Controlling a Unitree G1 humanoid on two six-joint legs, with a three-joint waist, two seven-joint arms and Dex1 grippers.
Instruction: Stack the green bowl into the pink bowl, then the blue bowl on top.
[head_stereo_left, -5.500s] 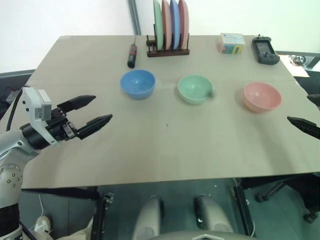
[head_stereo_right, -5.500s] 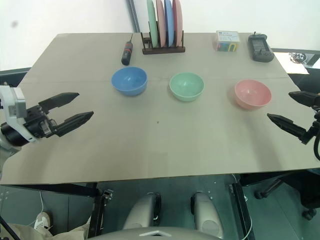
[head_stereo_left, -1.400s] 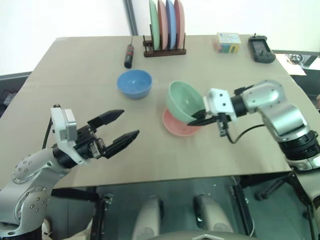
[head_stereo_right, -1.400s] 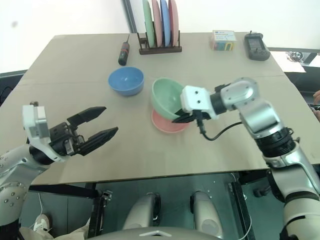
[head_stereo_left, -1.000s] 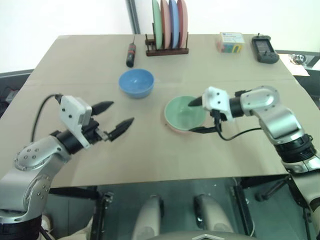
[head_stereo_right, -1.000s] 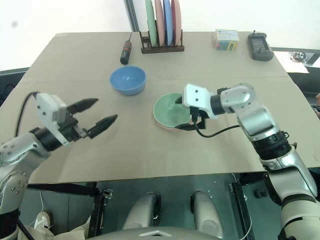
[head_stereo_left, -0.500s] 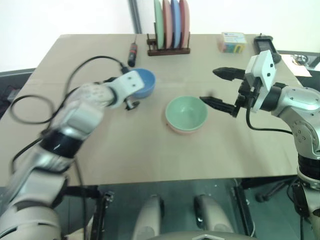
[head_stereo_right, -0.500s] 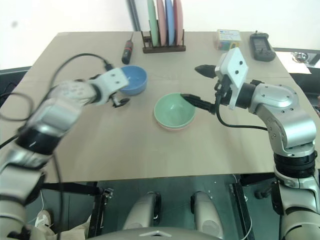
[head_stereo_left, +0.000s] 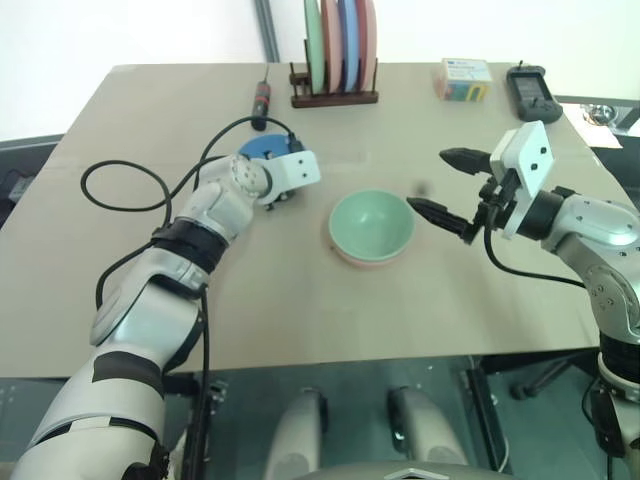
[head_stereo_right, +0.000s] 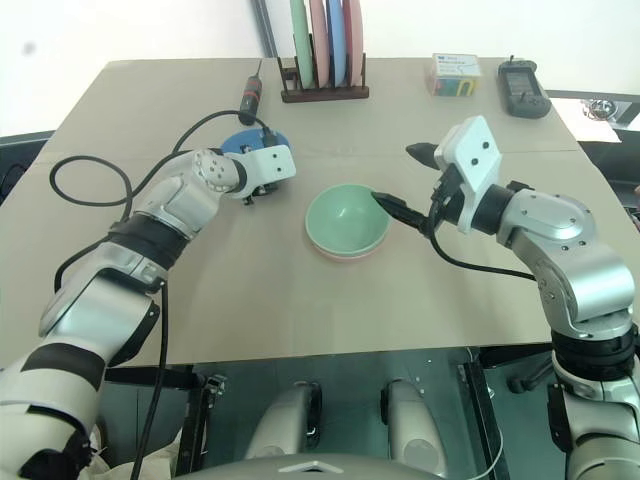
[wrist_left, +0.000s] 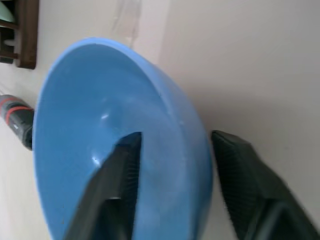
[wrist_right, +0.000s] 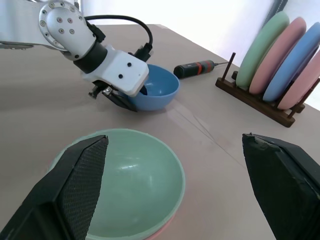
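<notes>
Your left gripper (wrist_left: 172, 187) is closing on the near rim of the blue bowl (wrist_left: 100, 125): one finger sits inside the bowl, the other outside against its wall. A screwdriver (head_stereo_left: 262, 105) lies just beyond that bowl, with the plate rack (head_stereo_left: 335, 97) further back. To the right of that hand, the green bowl (head_stereo_left: 372, 222) is nested in the pink bowl (head_stereo_left: 360, 260). Your right gripper (head_stereo_left: 452, 187) hangs just right of the stack, fingers spread wide and holding nothing.
</notes>
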